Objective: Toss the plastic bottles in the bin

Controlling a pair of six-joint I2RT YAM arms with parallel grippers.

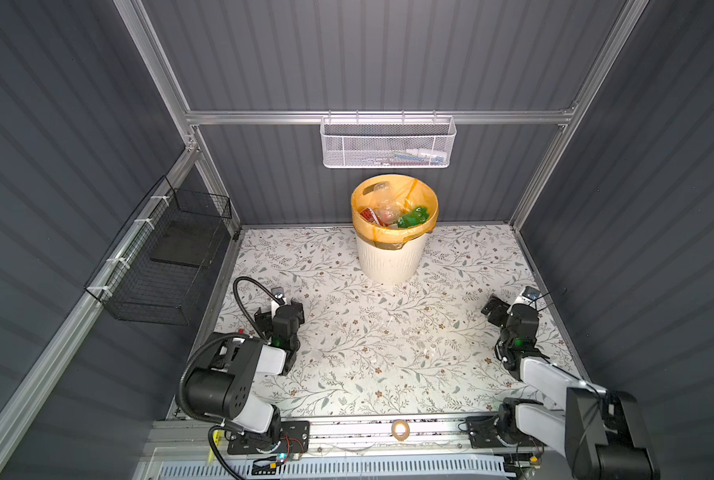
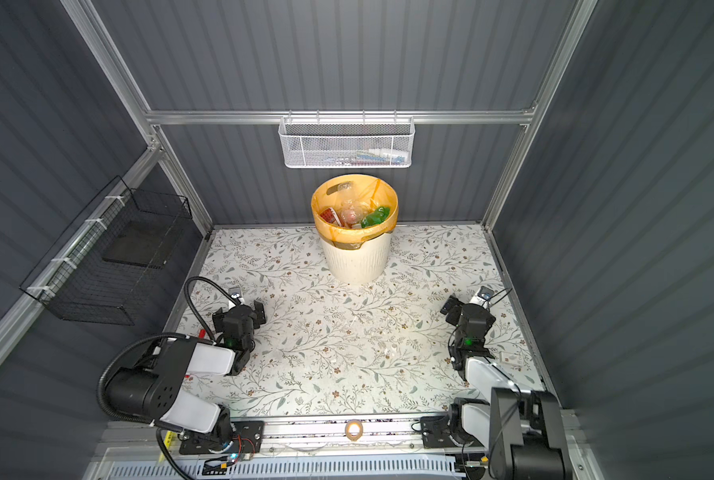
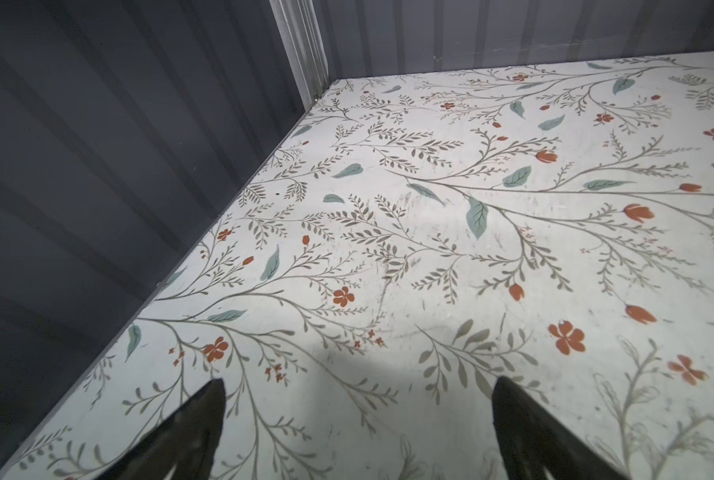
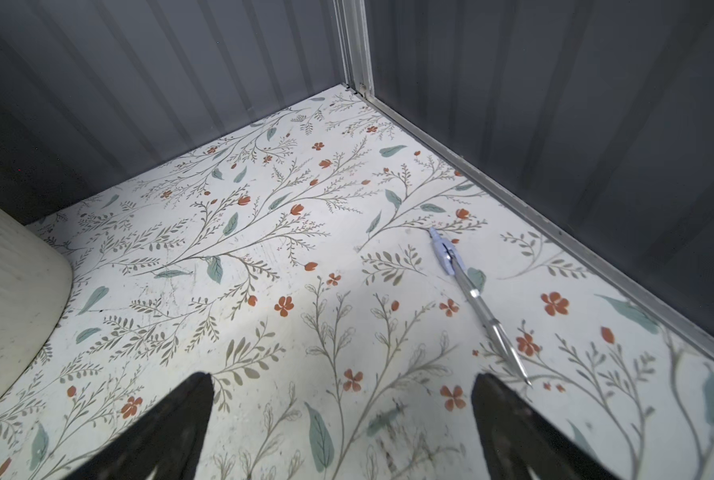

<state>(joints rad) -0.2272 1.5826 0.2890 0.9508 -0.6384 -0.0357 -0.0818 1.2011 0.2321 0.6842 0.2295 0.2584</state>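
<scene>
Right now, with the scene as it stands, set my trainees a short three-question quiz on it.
1. True or false: the green bottle lies inside the bin.
2. The left gripper is: A open and empty; B shut on a bottle; C shut on the bin's rim.
3. Fill in: on the table, near the right gripper, lies a ____.
Key: 1 true; 2 A; 3 pen.

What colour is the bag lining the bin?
Translucent orange. The bag drapes over the cream bin, seen best in a top view.
</scene>
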